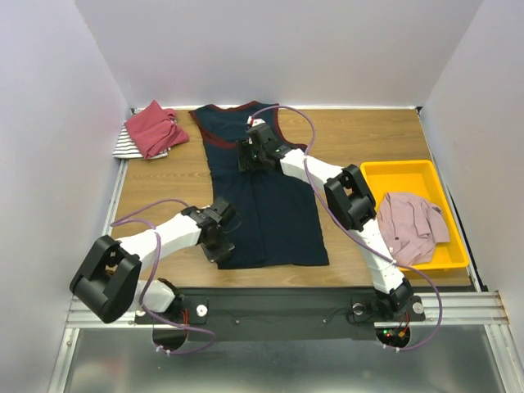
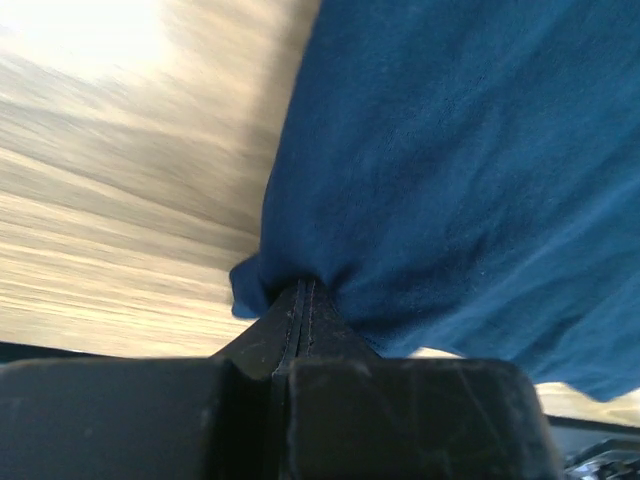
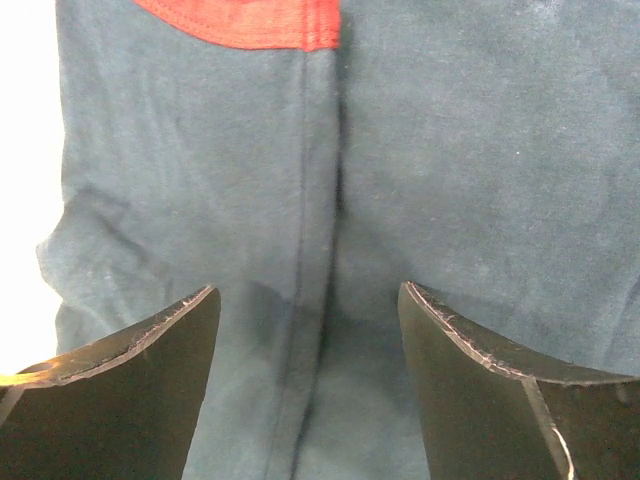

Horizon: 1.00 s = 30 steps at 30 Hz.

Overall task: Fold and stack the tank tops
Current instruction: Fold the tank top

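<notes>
While the navy tank top [image 1: 274,209] is lying on the table [image 1: 164,176], the left gripper [image 2: 303,300] is clamping its near-left corner. The right gripper [image 3: 310,320] is hanging over it, fingers spread apart, near the maroon trim [image 3: 250,20].

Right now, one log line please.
left tool: shut on navy top, near-left corner | right tool: open over neckline end | pink top: in tray | red top: far left

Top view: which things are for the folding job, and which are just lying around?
For the job: navy tank top, red tank top, striped tank top, pink tank top.

For the job too: yellow tray, with the pink one lying in it.
</notes>
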Tool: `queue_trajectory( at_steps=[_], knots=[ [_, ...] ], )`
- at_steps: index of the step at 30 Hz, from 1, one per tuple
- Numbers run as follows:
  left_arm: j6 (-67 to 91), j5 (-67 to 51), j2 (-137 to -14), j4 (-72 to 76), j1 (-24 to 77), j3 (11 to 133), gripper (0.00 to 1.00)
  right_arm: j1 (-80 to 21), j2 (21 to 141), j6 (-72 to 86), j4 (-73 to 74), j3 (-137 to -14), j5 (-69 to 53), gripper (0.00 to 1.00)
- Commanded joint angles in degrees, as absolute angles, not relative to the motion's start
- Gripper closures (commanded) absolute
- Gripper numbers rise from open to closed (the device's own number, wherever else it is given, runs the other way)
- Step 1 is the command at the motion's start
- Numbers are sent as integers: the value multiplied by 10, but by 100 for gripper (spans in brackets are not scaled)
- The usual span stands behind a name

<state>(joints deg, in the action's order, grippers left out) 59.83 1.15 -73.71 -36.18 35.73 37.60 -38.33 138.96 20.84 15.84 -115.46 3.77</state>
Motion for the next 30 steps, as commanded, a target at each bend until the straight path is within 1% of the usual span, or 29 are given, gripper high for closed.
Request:
queue_trajectory(
  at_steps=[1, 5, 10, 17, 18, 21, 26, 30],
  knots=[
    [652, -17, -764, -365, 418, 351, 100, -387, 1374, 193, 155, -1166, 33, 21],
    [684, -38, -764, -366, 453, 330, 100, -387, 1368, 182, 154, -1165, 36, 20],
    [696, -33, -701, -400, 453, 317, 100, -386, 1349, 178, 153, -1151, 59, 17],
    [684, -4, -687, -481, 452, 366, 100, -377, 1298, 167, 154, -1135, 95, 12],
    [682, 23, -683, -490, 452, 381, 100, -367, 1282, 172, 154, -1124, 94, 11],
    [675, 51, -666, -526, 451, 409, 100, -340, 1254, 185, 154, -1093, 97, 9],
    [679, 62, -653, -560, 442, 434, 100, -270, 1196, 206, 154, -1029, 71, 9],
    [677, 78, -664, -594, 441, 483, 100, -229, 1174, 206, 154, -986, 47, 9]
  ],
)
